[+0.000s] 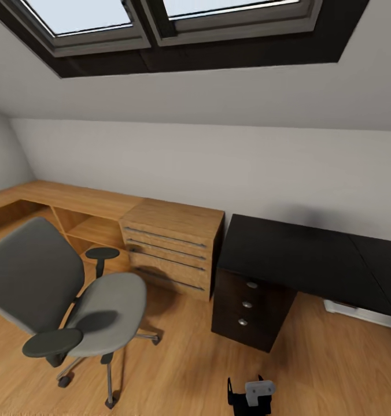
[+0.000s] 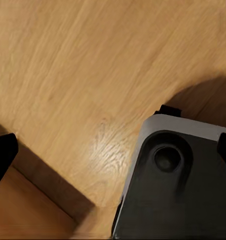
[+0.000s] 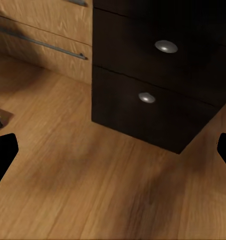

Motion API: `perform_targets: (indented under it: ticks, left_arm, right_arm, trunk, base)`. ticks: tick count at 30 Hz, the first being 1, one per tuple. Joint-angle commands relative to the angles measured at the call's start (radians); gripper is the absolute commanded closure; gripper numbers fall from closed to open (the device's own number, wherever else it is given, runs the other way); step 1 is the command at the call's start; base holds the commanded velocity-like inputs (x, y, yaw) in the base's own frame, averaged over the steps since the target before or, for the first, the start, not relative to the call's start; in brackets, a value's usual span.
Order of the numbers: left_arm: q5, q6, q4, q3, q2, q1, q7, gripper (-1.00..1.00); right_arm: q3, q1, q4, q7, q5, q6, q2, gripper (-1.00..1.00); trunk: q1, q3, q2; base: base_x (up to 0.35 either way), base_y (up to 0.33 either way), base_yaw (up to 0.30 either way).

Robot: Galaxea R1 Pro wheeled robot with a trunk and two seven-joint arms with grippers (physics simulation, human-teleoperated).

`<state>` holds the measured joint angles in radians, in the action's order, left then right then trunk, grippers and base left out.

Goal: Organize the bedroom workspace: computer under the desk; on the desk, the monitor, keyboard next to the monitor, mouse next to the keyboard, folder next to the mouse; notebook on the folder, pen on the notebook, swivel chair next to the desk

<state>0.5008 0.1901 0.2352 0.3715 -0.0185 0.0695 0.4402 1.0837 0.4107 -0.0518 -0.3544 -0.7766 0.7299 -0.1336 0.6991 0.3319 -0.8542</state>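
Black desk (image 1: 299, 254) with silver-knobbed dark drawers at three o'clock; grey swivel chair (image 1: 74, 300) with black armrests at nine; light wooden chest (image 1: 172, 245) between; honey-toned, wood-grained floor (image 1: 178, 346).

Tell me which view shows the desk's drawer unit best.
Head view: the whole drawer unit under the black desk, all three knobs. Right wrist view shows its lower drawers close up, two knobs. Left wrist view shows floor.

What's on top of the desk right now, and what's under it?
The desk top in the head view is bare black surface; its right end runs out of frame. Beneath it stands the drawer unit with three knobs, and a pale object lies on the floor, partly covered by the desktop.
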Motion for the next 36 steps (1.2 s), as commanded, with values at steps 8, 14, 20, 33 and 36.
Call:
perform_targets:
  ticks: [8,14,20,33,36]
  left_arm:
    - [0.013,0.000,-0.083,0.007,-0.003,0.001,0.005,-1.00]
    - [0.012,-0.001,-0.088,0.007,-0.002,0.001,0.005,-1.00]
    - [0.012,-0.001,-0.088,0.007,-0.003,0.001,0.005,-1.00]
    - [0.012,-0.001,-0.088,0.007,-0.003,0.001,0.005,-1.00]
    - [0.012,-0.001,-0.088,0.007,-0.003,0.001,0.005,-1.00]
  right_arm:
    - [0.010,0.000,0.001,-0.009,-0.001,0.000,-0.001,-1.00]
    - [0.010,0.000,0.001,-0.009,-0.001,-0.002,-0.001,-1.00]
    - [0.012,0.000,0.002,-0.006,-0.001,-0.007,-0.005,-1.00]
    - [0.010,0.000,0.003,-0.003,-0.001,-0.007,-0.002,-1.00]
    - [0.009,0.000,0.002,-0.002,-0.001,-0.007,0.000,-1.00]
  trunk:
    - [0.000,-0.007,-0.001]
    - [0.000,-0.012,-0.001]
    - [0.000,-0.017,-0.001]
    - [0.000,-0.026,-0.001]
    - [0.000,-0.029,-0.001]
  base:
    - [0.000,0.000,0.235]
    - [0.000,0.000,0.236]
    - [0.000,0.000,0.247]
    - [0.000,0.000,0.250]
    - [0.000,0.000,0.250]
